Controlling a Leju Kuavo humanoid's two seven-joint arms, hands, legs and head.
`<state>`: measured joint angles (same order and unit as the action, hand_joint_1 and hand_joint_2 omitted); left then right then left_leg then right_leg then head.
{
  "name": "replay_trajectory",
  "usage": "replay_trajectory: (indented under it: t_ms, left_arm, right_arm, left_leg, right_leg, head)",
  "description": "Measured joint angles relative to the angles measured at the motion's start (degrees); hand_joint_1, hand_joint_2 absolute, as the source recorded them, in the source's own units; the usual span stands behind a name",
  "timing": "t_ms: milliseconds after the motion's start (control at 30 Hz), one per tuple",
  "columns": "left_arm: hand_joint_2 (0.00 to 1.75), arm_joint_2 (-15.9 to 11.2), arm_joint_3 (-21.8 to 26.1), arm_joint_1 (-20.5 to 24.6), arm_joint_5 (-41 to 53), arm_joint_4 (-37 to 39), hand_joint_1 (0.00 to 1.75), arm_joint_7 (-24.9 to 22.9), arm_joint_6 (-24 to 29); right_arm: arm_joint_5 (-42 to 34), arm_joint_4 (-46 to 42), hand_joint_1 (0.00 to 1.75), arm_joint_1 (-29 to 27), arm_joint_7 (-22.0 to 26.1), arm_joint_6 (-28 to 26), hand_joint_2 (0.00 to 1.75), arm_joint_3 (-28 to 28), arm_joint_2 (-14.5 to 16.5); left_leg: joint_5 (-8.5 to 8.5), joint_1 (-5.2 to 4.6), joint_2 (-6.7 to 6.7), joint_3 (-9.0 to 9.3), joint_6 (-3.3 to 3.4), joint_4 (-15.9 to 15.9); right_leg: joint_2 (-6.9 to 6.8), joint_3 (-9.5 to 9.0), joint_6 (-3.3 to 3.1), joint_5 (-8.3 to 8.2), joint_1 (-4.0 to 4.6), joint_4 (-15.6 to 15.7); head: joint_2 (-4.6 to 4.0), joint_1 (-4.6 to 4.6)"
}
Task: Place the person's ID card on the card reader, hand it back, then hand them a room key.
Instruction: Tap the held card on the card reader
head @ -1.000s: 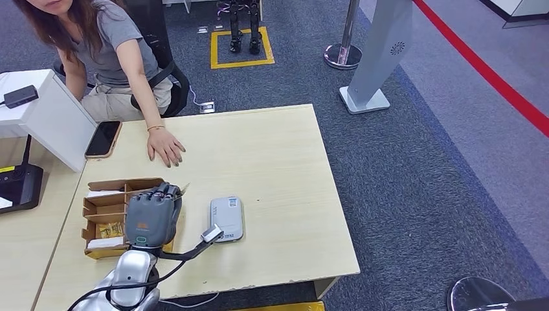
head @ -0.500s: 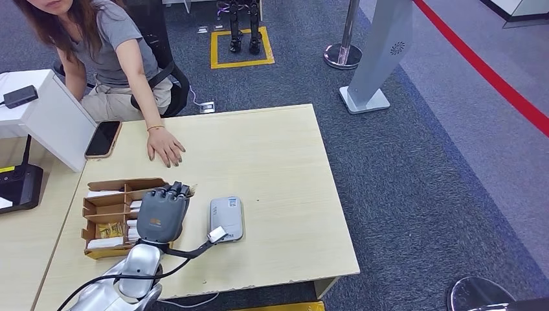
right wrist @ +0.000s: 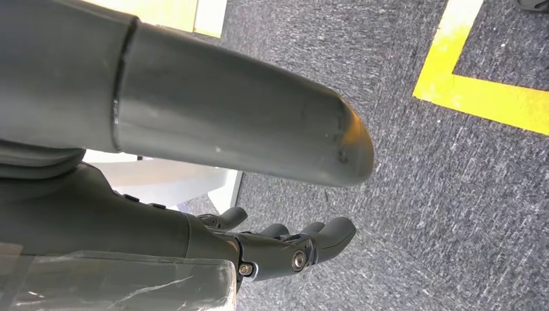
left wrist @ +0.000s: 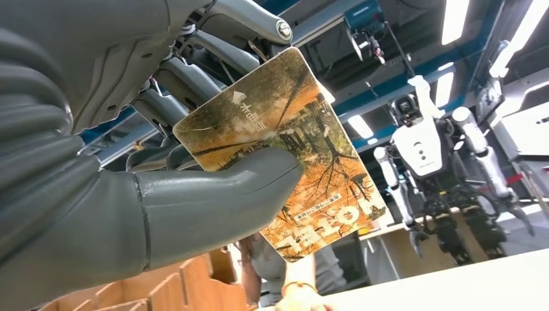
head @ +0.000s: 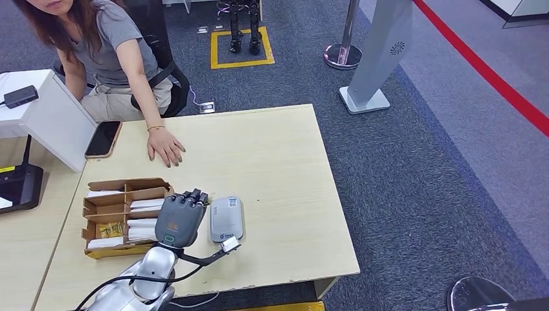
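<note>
Head view: the left hand (head: 180, 219) is seen raised over the table (head: 285, 168), between the cardboard box (head: 107, 194) of cards and the card reader (head: 226, 218).
Left hand state: a room key (left wrist: 291, 155) is pinched between thumb and fingers, as shown in the left wrist view; it is a printed card with an autumn-tree picture.
Right hand (right wrist: 285, 249) state: nothing is held; it hangs over carpet, fingers loosely extended.
Key relation: the person's hand (head: 166, 146) lies flat on the table ahead of the left hand, slightly to its left, well apart.
Card axis: the long edge is pointed away from the palm, toward the person.
Nearer arm: the left.
Judged step: the placing of the key on the card reader.
</note>
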<state>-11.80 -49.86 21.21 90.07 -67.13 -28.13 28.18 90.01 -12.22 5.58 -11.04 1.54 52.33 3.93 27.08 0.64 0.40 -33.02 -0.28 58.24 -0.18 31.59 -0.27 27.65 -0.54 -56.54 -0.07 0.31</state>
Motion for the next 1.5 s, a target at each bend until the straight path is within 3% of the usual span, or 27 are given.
replay_trajectory:
  t_ms: [533,933,1500]
  left_arm:
    - [1.75,3.5,-0.5,-0.1,0.0,3.8,1.75,3.3,-0.2]
    - [1.75,6.2,0.0,-1.8,-0.1,9.1,1.75,8.9,-0.2]
    - [1.75,7.2,0.2,-2.0,-0.1,11.1,1.75,6.8,-0.1]
  right_arm:
    - [0.0,0.0,0.0,0.1,-0.1,0.2,0.0,-0.6,0.0]
    - [0.0,0.0,0.0,0.2,0.0,0.3,0.0,-1.4,0.1]
    - [-0.1,0.0,0.0,0.2,0.1,0.2,0.0,-1.4,0.1]
  left_leg:
    - [0.0,0.01,0.0,-0.01,0.0,0.0]
    - [0.0,0.0,0.0,-0.01,0.0,0.0]
    - [0.0,0.01,-0.02,-0.01,0.0,0.0]
  right_leg:
    - [0.0,0.0,0.0,0.0,0.0,0.0]
    - [0.0,0.0,0.0,0.0,0.0,0.0]
    - [-0.02,-0.01,0.0,0.0,0.0,0.0]
  head:
    - [0.0,-0.01]
    - [0.0,-0.01]
    - [0.0,-0.01]
